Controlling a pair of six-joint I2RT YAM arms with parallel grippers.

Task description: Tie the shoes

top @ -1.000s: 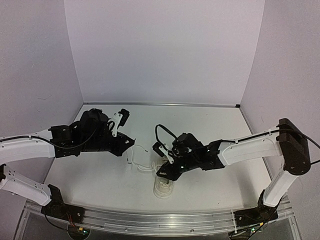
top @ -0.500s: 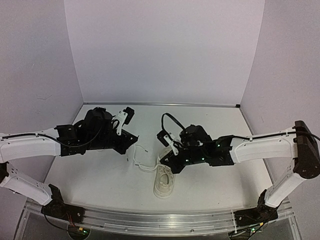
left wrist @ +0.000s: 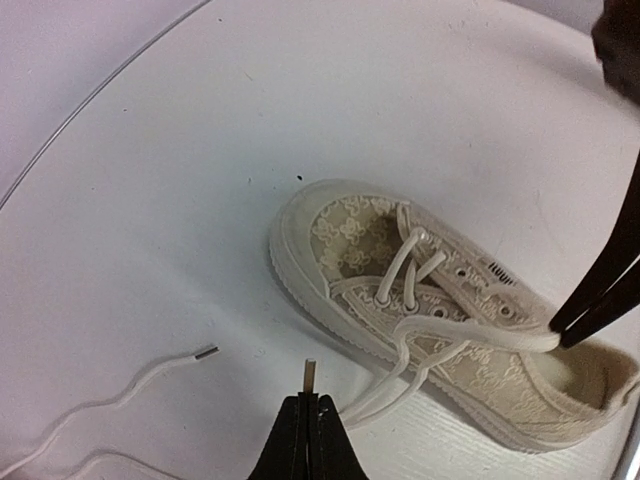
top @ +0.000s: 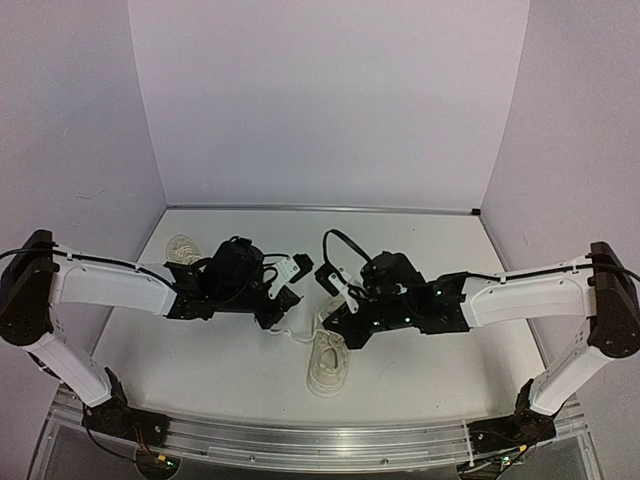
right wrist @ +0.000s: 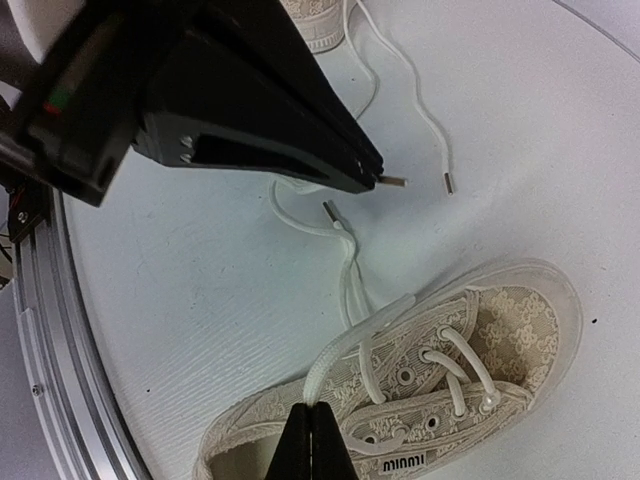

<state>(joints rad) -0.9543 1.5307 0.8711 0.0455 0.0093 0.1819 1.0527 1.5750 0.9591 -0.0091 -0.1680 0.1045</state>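
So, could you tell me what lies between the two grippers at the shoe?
In the left wrist view, slack white laces lie between the left gripper and the right gripper, across the near shoe.

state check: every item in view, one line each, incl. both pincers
near shoe: upright, laces untied
far shoe: on table at far left, lace state unclear
left pincer: shut on a lace end of the near shoe
right pincer: shut on the near shoe's other lace

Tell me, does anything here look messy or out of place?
Yes. The near shoe is untied, its laces trailing loose across the table. The left gripper and right gripper each pinch a lace. The other shoe sits apart, far off at the back left, not beside its mate.
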